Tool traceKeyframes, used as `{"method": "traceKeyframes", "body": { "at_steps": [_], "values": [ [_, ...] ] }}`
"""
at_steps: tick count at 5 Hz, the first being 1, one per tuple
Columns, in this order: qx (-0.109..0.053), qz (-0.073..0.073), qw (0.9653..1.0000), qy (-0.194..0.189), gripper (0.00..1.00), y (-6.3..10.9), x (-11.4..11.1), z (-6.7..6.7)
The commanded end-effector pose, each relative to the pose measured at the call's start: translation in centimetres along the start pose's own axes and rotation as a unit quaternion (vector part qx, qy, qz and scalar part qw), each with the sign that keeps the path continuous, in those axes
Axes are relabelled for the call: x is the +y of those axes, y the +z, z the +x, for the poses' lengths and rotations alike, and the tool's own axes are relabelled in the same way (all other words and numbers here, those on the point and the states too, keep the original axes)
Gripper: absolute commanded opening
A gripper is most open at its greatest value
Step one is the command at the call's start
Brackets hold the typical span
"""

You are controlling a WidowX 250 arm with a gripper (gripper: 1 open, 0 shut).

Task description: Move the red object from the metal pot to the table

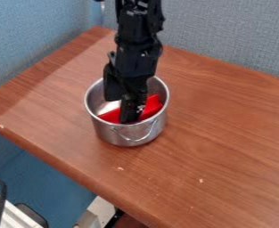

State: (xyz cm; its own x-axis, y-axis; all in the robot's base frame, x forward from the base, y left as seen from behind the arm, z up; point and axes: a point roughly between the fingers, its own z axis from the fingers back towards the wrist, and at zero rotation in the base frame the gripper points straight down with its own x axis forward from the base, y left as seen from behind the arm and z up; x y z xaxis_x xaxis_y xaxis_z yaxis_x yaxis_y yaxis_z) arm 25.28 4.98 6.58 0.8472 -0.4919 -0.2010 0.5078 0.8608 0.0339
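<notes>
End effector [125, 101] jaws apart in metal pot [129, 130], over red object [153, 102]; no legible text.

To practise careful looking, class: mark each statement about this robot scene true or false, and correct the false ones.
1. The red object lies inside the metal pot. True.
2. The gripper reaches down into the pot with its jaws open. True.
3. The pot lies tipped on its side. False: it stands upright on the table.
4. The red object already rests on the bare tabletop. False: it is still in the pot.
5. The wall behind the table is blue. True.
6. A second pot stands beside the first. False: only one pot is in view.
</notes>
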Motion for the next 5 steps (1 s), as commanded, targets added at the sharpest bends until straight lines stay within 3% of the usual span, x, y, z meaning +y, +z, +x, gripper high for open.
{"method": "traceKeyframes", "body": {
  "at_steps": [1,5],
  "values": [
    [-0.008,0.008,0.9999,0.007,1.0,0.27,0.51,-0.12],
    [-0.011,0.014,0.9998,0.007,1.0,-0.16,0.75,-0.06]
  ]
}}
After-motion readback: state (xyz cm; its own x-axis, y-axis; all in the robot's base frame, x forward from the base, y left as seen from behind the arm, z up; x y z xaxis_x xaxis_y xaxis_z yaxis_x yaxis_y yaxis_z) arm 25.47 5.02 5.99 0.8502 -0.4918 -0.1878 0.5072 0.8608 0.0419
